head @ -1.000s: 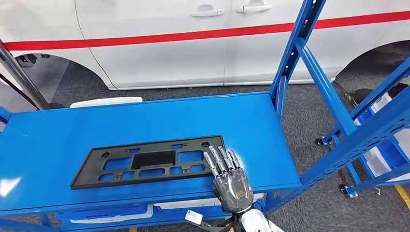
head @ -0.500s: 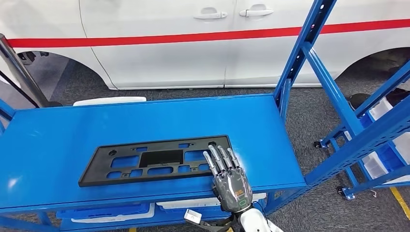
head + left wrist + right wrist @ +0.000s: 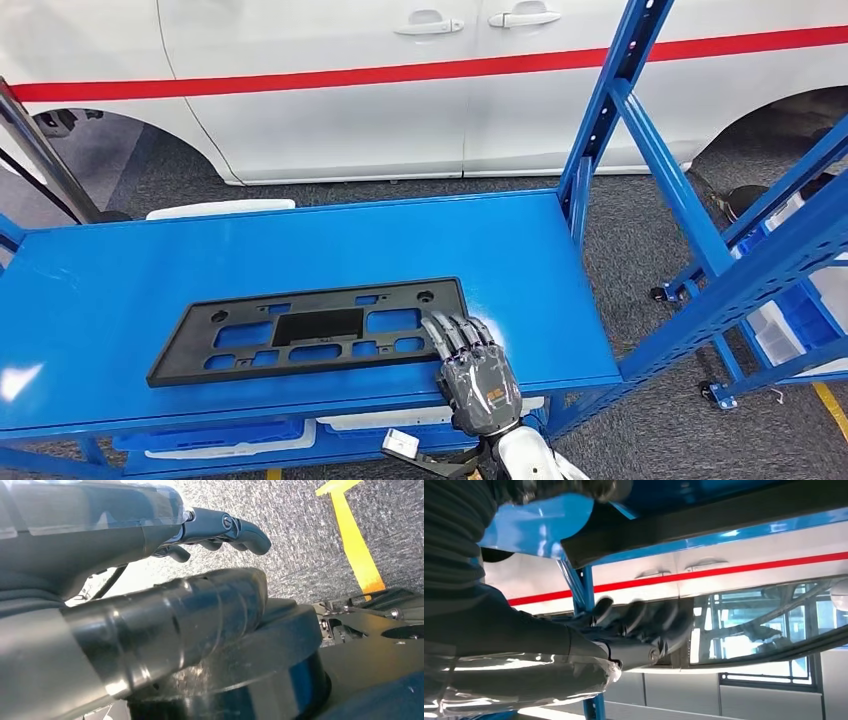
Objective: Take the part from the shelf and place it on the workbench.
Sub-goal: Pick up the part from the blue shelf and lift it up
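The left hand (image 3: pixel 150 580) came in big and close from the side, its grey ribbed cover up front and a thick thumb (image 3: pixel 200 615) lying across the middle. Darker fingers (image 3: pixel 235 527) curled in past it with nothing in them. Behind was speckled grey carpet floor (image 3: pixel 300 540), and a yellow tape line (image 3: pixel 352 535) ran across it near one corner.

White van (image 3: pixel 400 90) with red stripe stood far behind blue shelf (image 3: pixel 300 250). Grey carpet floor (image 3: pixel 620 260) ran beneath. Second blue rack (image 3: pixel 770 250) at right held white bins (image 3: pixel 780 330). Yellow floor line (image 3: pixel 830 400) near right.
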`<action>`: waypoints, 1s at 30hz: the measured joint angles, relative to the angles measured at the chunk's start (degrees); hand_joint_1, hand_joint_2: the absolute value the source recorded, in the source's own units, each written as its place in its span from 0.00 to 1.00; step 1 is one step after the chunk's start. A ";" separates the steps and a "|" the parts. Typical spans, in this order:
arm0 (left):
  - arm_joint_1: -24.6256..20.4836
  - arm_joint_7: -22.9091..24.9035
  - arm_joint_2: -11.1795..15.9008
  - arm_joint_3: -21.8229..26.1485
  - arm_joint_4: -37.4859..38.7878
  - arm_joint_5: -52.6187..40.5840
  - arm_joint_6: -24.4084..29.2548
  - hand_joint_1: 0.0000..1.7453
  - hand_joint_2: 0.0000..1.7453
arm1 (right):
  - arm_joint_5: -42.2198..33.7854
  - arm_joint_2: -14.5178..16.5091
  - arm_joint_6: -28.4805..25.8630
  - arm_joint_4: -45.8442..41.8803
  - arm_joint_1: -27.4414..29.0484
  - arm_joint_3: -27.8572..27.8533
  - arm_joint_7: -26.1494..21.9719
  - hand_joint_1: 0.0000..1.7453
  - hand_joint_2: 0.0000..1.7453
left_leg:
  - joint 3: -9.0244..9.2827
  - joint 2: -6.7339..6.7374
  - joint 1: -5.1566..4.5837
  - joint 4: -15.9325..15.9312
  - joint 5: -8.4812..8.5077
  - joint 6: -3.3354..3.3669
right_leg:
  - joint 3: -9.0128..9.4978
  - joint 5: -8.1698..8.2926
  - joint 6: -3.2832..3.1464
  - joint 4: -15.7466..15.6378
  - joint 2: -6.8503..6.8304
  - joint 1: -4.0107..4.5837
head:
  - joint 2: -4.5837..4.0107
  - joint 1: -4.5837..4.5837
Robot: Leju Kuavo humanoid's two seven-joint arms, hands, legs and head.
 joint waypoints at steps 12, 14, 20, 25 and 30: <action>0.03 -0.78 0.06 0.36 0.00 -0.07 0.02 0.00 0.00 | -3.60 -0.08 2.26 0.48 -1.29 0.03 -0.62 0.97 1.00 | 1.08 -0.08 -0.28 -2.98 2.27 0.87 | 0.24 -0.03 0.66 -0.07 0.04 0.36 | 0.00 0.01; 0.09 -0.93 0.02 0.41 0.00 -0.12 0.02 0.00 0.00 | -4.93 -0.24 3.19 0.51 -1.46 0.03 -0.90 0.97 1.00 | 1.17 -0.04 -0.03 -3.47 2.70 1.52 | 0.04 -0.41 1.28 0.34 0.03 0.29 | 0.00 0.01; 0.11 -1.15 -0.02 0.81 0.00 -0.15 -0.06 0.00 0.00 | -7.64 -1.21 4.90 0.96 -1.72 0.04 -1.54 0.98 1.00 | 1.17 0.16 0.04 -3.81 3.05 2.46 | -7.24 -7.28 2.28 15.89 0.00 -0.05 | 0.00 0.02; 0.06 -1.27 -0.06 1.07 0.00 -0.19 -0.17 0.00 0.00 | -9.05 -1.37 5.36 1.21 -2.04 0.04 -2.14 0.99 1.00 | 1.03 -0.02 -0.16 -3.08 2.60 1.74 | -0.55 -0.30 1.66 1.53 0.01 0.07 | 0.00 0.02; 0.05 -1.48 -0.05 1.23 0.00 -0.22 -0.17 0.00 0.00 | -9.64 -1.43 5.37 1.39 -2.29 0.04 -2.37 0.33 1.00 | 0.46 -0.01 -0.15 -1.70 1.43 0.28 | 0.08 0.09 0.15 -0.15 0.03 0.12 | 0.00 0.00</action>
